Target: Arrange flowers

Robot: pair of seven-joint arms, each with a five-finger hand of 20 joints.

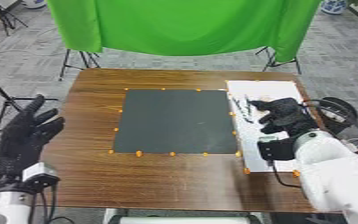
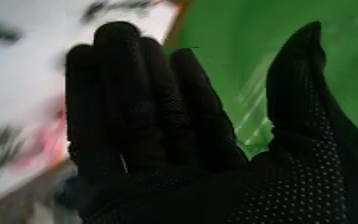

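Over the white sheet (image 1: 262, 89) on the table's right side, the right hand (image 1: 284, 118) points inward, fingers straight and close together, thumb held well out. Near its fingertips lie thin, dark flower stems (image 1: 243, 109), partly hidden perhaps, with a pink patch (image 2: 44, 145) in the right wrist view too blurred to make out. By the table's left edge, the left hand (image 1: 17, 142) is raised, fingers loosely spread, its arm cut off below.
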